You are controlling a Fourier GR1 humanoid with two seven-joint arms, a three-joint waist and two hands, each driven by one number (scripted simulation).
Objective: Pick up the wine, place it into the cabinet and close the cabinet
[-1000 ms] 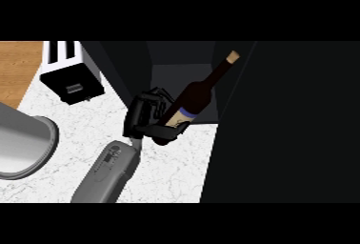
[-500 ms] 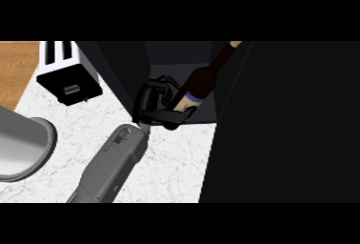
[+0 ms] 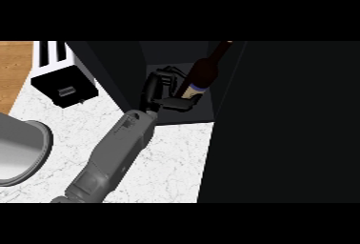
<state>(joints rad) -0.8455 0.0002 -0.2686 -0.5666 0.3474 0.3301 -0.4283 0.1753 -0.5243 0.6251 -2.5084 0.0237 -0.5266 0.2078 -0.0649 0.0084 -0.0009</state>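
From my head, looking steeply down, only my left hand [image 3: 159, 90] shows. Its grey forearm [image 3: 112, 152] slants up from the lower edge across the white marbled counter [image 3: 172, 164]. The hand is inside the open front of the tall black cabinet [image 3: 116, 66]. Its black fingers [image 3: 163, 72] are curled round the lower part of the dark brown glass wine bottle [image 3: 204, 71] from the bottle's left side, and the thumb lies across the bottom of the pale label.

The wine bottle is within the cabinet's opening, over its dark floor. It leans, with its neck pointing up and to the right towards the cabinet's upper edge. A thin blue band sits just above the label. I cannot tell whether its base touches the cabinet floor.

The wide black cabinet door [image 3: 295, 124] stands open and fills the right of the view.

To the left of the cabinet sits a white boxy appliance with black slots [image 3: 63, 86] and a black end. Further down at the left edge is a round grey metal pot [image 3: 17, 152], well apart from my arm.
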